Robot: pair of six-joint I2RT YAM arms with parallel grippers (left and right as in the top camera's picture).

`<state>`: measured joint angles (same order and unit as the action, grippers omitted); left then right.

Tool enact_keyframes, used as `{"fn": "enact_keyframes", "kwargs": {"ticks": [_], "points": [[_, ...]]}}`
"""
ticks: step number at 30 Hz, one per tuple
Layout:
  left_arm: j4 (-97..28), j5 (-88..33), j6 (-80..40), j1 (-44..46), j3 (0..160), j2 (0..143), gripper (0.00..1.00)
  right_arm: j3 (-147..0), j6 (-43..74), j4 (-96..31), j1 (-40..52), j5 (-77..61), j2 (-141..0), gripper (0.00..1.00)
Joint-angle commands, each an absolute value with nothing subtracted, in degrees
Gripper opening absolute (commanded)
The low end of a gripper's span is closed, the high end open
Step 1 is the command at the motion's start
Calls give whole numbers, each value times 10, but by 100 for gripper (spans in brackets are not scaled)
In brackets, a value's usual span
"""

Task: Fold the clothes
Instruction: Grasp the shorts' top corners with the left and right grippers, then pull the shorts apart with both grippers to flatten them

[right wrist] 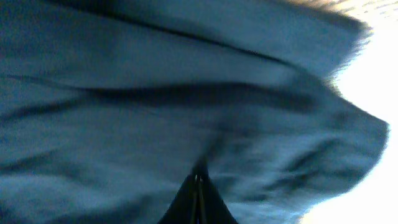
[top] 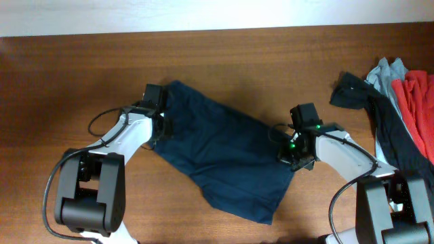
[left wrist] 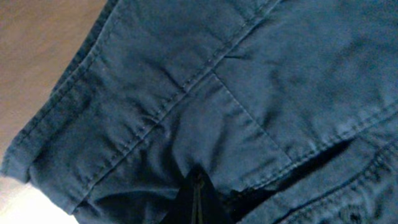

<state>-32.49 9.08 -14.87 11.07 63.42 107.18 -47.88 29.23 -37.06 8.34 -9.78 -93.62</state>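
When viewed from overhead, shows dark blue shorts [top: 224, 159] spread at the centre of a wooden table [top: 61, 68], running on a slant from 10 o'clock down to 5 o'clock. Places the left gripper [top: 161, 127] at the shorts' 9 o'clock edge, clenched on the cloth; up close, shows its fingertips [left wrist: 186, 208] pressed together beside a stitched hem, with fabric bunched around them. Places the right gripper [top: 288, 154] at the shorts' 3 o'clock edge, likewise pinched shut on the cloth; up close, though blurred, shows its fingers [right wrist: 211, 208] closed under rumpled blue folds. Leaves, at the table's 3 o'clock edge, a heap well apart from the shorts: a black garment [top: 359, 95], a grey garment [top: 390, 71], a red garment [top: 417, 102].
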Motion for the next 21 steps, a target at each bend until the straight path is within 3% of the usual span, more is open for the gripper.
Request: {"fn": "enact_keyframes", "kwargs": {"ticks": [1, 11, 12, 16, 19, 21], "points": [[-374, 137, -214, 92, 606, 1099, 0, -436, 305, -266, 82, -83, -947, 4], [-415, 128, -214, 92, 607, 1099, 4, -432, 321, -45, 66, 7, -1066, 4], [-423, 126, -214, 92, 607, 1099, 21, -472, 320, -34, 50, 7, -1081, 5], [-425, 112, -214, 92, 608, 1099, 43, -577, 315, -93, 22, 6, -1085, 5], [-428, 112, -209, 92, 630, 1099, 66, -681, 245, -189, 7, -35, -1085, 5], [-446, 112, -192, 92, 669, 1099, 66, -761, 198, -295, 7, -70, -1084, 5]]}}
